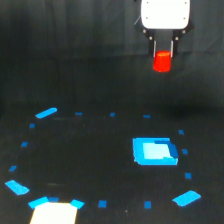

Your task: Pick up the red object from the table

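Observation:
The red object [162,61] is a small bright red-orange stubby block held up high in the exterior view's upper right, well above the black table [90,165]. My gripper [163,54] hangs from the white arm head [165,14] and is shut on the red object, with its thin dark fingers [154,49] running down either side of the block's top. The block's lower half shows below the fingertips.
A pale square framed with bright blue tape lies on the table below the gripper. Small blue tape marks [46,113] form a ring around the table. A pale object [54,212] with blue edges sits at the bottom left edge.

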Tool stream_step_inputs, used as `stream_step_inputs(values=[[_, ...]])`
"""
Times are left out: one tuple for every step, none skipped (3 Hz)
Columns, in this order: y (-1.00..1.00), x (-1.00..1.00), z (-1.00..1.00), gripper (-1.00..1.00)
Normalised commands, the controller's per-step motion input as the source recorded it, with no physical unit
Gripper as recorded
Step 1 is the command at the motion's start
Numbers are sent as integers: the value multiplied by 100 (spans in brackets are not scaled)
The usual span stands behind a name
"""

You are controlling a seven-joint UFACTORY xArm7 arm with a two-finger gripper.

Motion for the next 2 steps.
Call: stream_step_inputs(values=[[13,13,50,-100],[-33,-14,82,-100]])
